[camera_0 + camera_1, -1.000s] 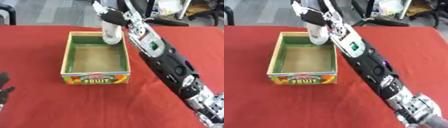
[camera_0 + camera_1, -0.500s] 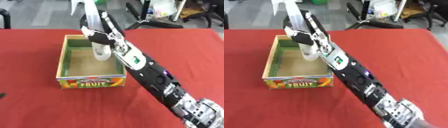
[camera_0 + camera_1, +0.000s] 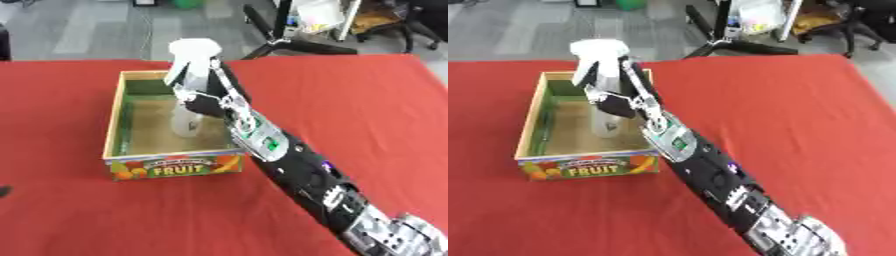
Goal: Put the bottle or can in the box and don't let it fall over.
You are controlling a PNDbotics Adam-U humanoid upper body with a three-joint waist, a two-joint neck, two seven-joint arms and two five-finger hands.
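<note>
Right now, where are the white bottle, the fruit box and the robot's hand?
White plastic bottle (image 3: 185, 122), left eye view, lower body.
Cardboard fruit box (image 3: 179, 165), left eye view, printed front wall.
Right hand (image 3: 614, 102), right eye view, palm.

A red cloth covers the counter (image 3: 367, 100). Beyond its far edge lies grey floor (image 3: 105, 30). Black stand legs (image 3: 289, 42) rest far right, near a chair base (image 3: 859, 22)

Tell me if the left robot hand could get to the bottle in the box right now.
Probably not easily. The left robot hand barely shows at the view's lower left edge, far from the box. The right robot hand already wraps the white bottle, crowding any approach.
</note>
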